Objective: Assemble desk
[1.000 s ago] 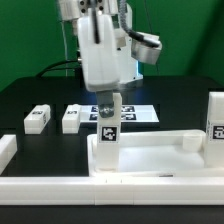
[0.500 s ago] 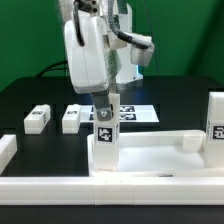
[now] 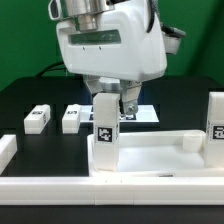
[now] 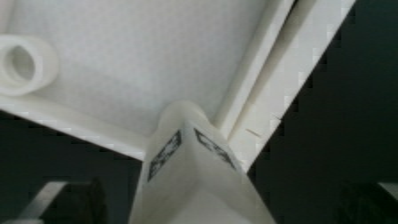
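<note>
Step in hand: judged to be the seating of a small white tagged block leg (image 3: 105, 135) in a corner of the large white plastic rimmed tabletop (image 3: 150, 155). This leg stands upright on that corner.
Jaws: the white two-finger gripper (image 3: 115, 104) is set over the top of that leg. The jaws are apart, not clamped on it.
Technique: the leg should be kept vertical over its socket and turned under light downward pressure. The tabletop should be braced so that it is not dragged round.
Risk: a tilted leg would probably bind or cross-thread.
Tabletop count: one, flat on the black worktop (image 3: 30, 95).
Leg count: four. A second leg (image 3: 215, 120) stands upright at another tabletop corner. Two loose legs (image 3: 38, 118) (image 3: 72, 118) lie off the tabletop, not yet fitted.
Socket count: two bare round sockets are seen inside the tabletop rim.
Other items: one flat white marker board (image 3: 145, 112), partly hidden, and one long white border bar (image 3: 60, 188) along the tabletop's edge.
</note>
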Action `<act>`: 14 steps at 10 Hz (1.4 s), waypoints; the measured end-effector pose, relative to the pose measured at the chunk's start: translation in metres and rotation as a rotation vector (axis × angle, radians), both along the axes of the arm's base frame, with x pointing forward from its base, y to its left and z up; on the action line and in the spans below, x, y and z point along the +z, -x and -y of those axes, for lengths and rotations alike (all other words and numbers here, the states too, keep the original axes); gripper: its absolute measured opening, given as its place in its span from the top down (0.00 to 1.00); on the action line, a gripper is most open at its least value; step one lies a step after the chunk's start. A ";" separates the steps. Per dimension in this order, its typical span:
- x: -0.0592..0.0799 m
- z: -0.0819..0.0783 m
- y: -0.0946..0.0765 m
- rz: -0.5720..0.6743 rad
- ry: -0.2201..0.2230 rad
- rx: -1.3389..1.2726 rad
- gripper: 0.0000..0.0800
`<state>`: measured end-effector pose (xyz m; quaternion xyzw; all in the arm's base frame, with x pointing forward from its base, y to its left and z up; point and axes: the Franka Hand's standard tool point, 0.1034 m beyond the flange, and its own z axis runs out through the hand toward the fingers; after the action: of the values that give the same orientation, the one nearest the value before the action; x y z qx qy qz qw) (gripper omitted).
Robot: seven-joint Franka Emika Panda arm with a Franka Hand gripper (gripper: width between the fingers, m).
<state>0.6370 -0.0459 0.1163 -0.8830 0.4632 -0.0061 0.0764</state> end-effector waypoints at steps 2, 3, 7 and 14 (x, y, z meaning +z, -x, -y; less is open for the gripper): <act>-0.005 0.007 0.002 0.041 0.042 0.394 0.19; -0.009 0.012 0.003 0.056 0.050 0.486 0.19; -0.011 0.012 0.003 0.045 0.042 0.345 0.45; -0.010 0.010 0.000 -0.100 -0.116 -0.688 0.64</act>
<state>0.6369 -0.0560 0.1061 -0.6686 0.7363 0.0379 0.0969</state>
